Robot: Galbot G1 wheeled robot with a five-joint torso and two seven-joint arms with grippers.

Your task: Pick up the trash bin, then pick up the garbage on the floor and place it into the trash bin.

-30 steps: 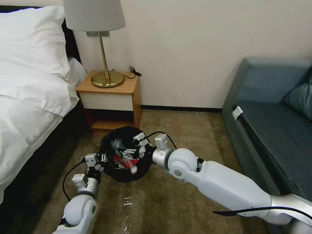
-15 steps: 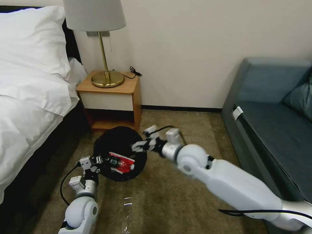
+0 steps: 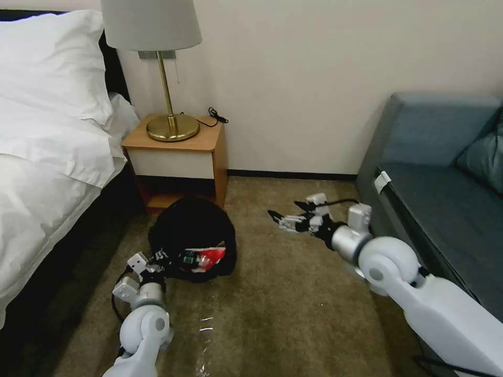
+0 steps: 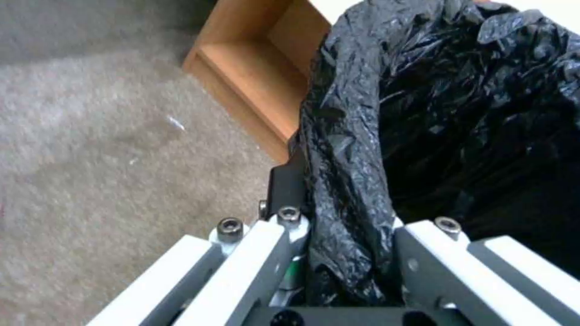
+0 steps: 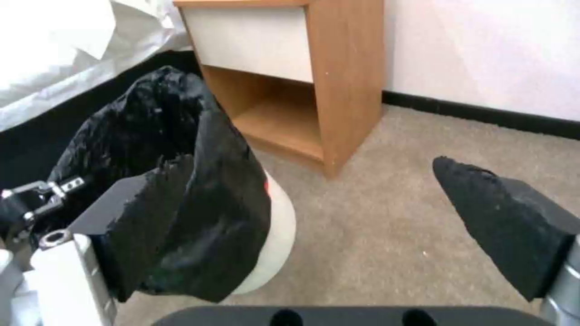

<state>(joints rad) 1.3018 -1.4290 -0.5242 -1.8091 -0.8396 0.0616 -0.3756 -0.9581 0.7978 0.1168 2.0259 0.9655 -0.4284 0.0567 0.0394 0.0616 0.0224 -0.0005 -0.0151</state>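
Note:
The trash bin (image 3: 191,230), white with a crinkly black bag over its rim, leans toward me on the carpet in front of the nightstand. My left gripper (image 3: 157,259) is shut on the bag-covered rim (image 4: 347,190) at the near left side. Garbage, a red-and-white wrapper (image 3: 205,257), lies in the bin's mouth. My right gripper (image 3: 285,220) hovers over the carpet to the right of the bin, open and holding nothing. In the right wrist view its black pads (image 5: 507,217) stand wide apart, with the bin's white wall (image 5: 279,231) beside one of them.
A wooden nightstand (image 3: 178,157) with a brass lamp (image 3: 170,125) stands just behind the bin. The bed (image 3: 47,173) runs along the left and a blue sofa (image 3: 445,178) along the right. A clear shiny piece (image 3: 205,324) lies on the carpet near my left arm.
My right gripper has pulled out of the bin and swung right, leaving the red wrapper inside. The bin has shifted slightly left and back with my left gripper still on it.

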